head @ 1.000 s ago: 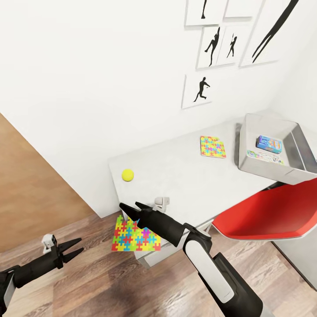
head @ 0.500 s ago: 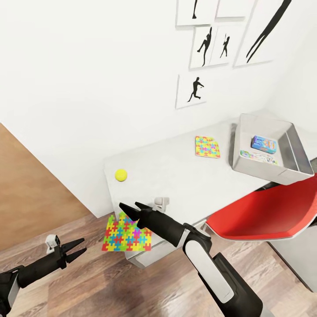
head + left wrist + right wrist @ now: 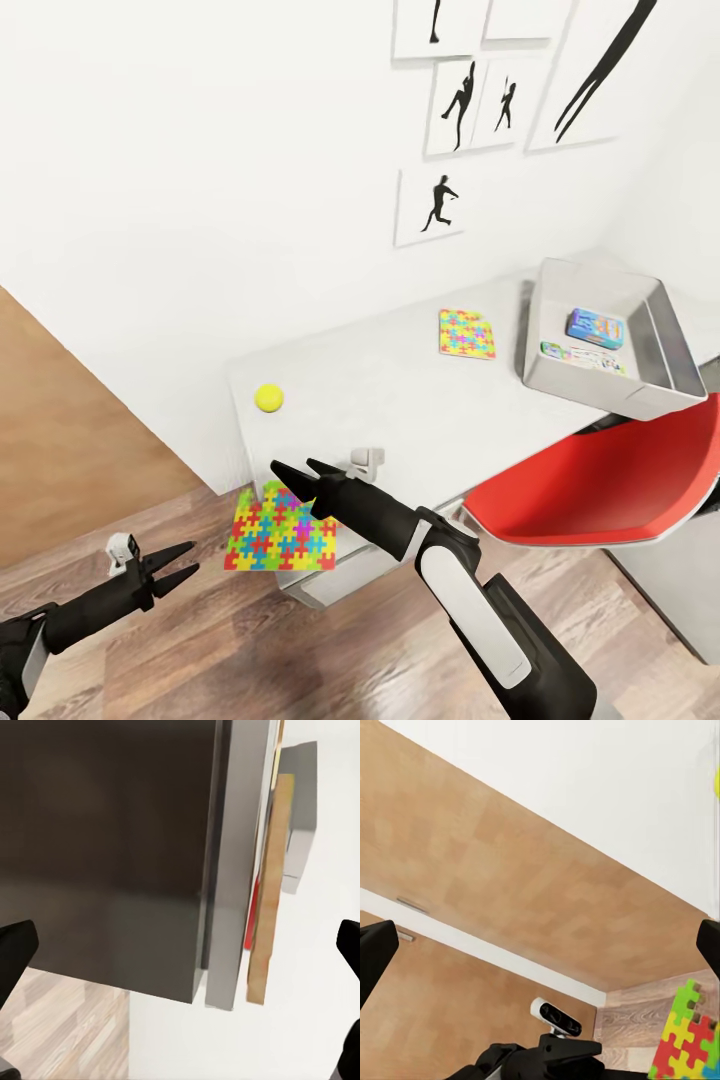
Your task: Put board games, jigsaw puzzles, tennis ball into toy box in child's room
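Tennis ball [image 3: 268,398] showing plain yellow-green, beyond the black right gripper [image 3: 296,473]; jigsaw puzzle [image 3: 281,523] just beneath it displaying interlocking yellow, blue, pink, green, orange. Toy box [image 3: 560,380] appearing light grey, chair [image 3: 610,485] glowing red.

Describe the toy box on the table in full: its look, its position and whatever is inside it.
The toy box is a light grey, open-topped rectangular tray with sloping walls, smooth like plastic or metal. It sits upright at the far right end of the pale table, near the wall, just beyond the red chair. Inside lie two flat game boxes: a blue one and a pale one beside it. Neither pincer is near it.
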Available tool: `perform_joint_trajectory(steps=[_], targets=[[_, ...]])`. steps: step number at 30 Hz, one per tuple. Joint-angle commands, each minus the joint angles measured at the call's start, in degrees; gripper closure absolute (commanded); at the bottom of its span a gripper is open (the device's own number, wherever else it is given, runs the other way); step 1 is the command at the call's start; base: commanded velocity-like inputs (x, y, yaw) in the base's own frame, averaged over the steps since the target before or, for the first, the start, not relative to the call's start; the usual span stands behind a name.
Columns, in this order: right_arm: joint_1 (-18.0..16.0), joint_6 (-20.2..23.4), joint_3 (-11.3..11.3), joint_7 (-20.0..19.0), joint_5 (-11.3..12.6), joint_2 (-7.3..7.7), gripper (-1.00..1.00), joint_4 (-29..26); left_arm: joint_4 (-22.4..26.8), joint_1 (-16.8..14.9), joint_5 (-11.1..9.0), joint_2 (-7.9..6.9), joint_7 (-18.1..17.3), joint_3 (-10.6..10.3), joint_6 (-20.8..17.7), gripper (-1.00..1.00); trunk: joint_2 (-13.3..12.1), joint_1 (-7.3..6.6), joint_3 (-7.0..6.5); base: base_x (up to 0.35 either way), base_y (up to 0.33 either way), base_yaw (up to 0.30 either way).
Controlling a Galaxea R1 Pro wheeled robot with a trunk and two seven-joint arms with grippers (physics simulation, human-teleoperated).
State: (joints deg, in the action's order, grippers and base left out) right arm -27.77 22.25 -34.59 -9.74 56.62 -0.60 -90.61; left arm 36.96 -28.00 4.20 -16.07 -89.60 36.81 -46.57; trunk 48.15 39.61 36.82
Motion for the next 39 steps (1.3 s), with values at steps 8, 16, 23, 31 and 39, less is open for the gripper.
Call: perform_joint_trajectory(steps=[8, 16, 23, 31, 39], targets=[[0.0, 0.2, 0.0, 0.0, 0.3, -0.01, -1.00, 0.0, 0.0, 0.0, 0.5, 0.39, -0.4, 0.2, -0.5, -1.00, 0.0, 0.01, 0.04, 0.000, -0.145, 0.000], [0.0, 0.2, 0.0, 0.0, 0.3, -0.01, -1.00, 0.0, 0.0, 0.0, 0.4, 0.42, -0.4, 0.2, -0.6, -1.00, 0.0, 0.01, 0.04, 0.000, -0.016, 0.000], [0.0, 0.2, 0.0, 0.0, 0.3, -0.01, -1.00, 0.0, 0.0, 0.0, 0.5, 0.42, -0.4, 0.2, -0.7, -1.00, 0.0, 0.01, 0.04, 0.000, -0.002, 0.000], [0.0, 0.2, 0.0, 0.0, 0.3, -0.01, -1.00, 0.0, 0.0, 0.0, 0.5, 0.43, -0.4, 0.2, -0.7, -1.00, -0.8, -0.43, -0.31, 0.000, 0.000, 0.000], [0.0, 0.2, 0.0, 0.0, 0.3, -0.01, -1.00, 0.0, 0.0, 0.0, 0.5, 0.43, -0.4, 0.1, -0.7, -1.00, -0.8, -0.43, -0.31, 0.000, 0.000, 0.000]])
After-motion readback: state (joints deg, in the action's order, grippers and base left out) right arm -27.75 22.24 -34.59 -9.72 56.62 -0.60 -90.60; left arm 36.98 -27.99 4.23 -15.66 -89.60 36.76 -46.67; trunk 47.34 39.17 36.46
